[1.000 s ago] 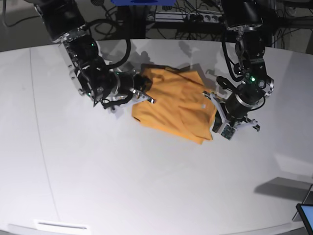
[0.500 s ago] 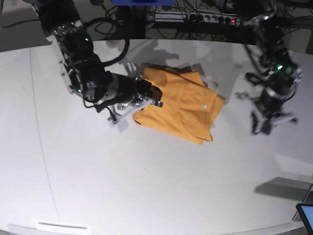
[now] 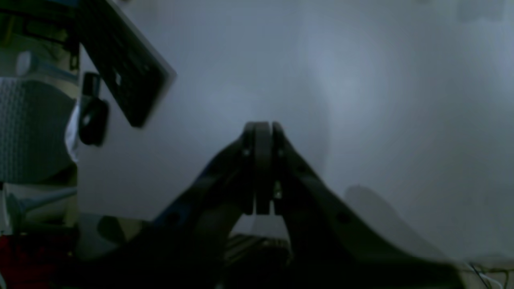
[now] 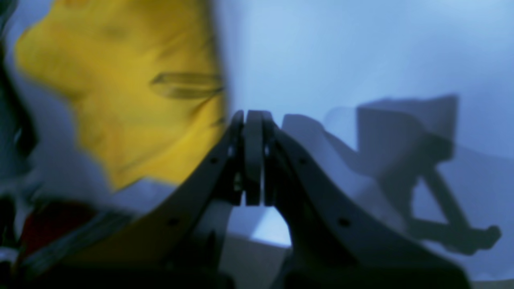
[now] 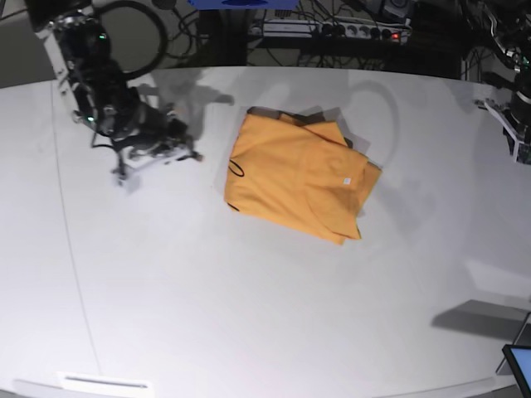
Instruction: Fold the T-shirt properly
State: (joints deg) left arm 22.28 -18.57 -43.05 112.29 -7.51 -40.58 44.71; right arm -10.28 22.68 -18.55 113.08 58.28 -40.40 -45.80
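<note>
The T-shirt point(image 5: 299, 176) lies folded into a compact, roughly rectangular bundle on the white bench point(image 5: 249, 315), nearer the far edge than the near edge and about midway between the left and right edges in the base view. A small white tag point(image 5: 348, 182) shows on its upper layer, toward the bundle's right side. A thin dark squiggle of trim point(image 5: 236, 170) sits at the bundle's left border. Nothing touches the cloth.

The right gripper point(image 5: 178, 149) hangs above the bench toward the far left corner in the base view, well apart from the T-shirt. In the right wrist view the right gripper point(image 4: 253, 120) has its jaws pressed together with nothing between them; the T-shirt point(image 4: 128, 100) appears blurred beyond and to the left of the fingertips (no contact is visible).

The left gripper point(image 3: 261, 130) likewise has its jaws pressed flat together and holds nothing; bare bench surface lies beyond it in the left wrist view. In the base view only part of the left arm point(image 5: 516, 124) shows, at the far right edge, well apart from the T-shirt.

A power strip point(image 5: 332, 29) and cables lie behind the far edge.
</note>
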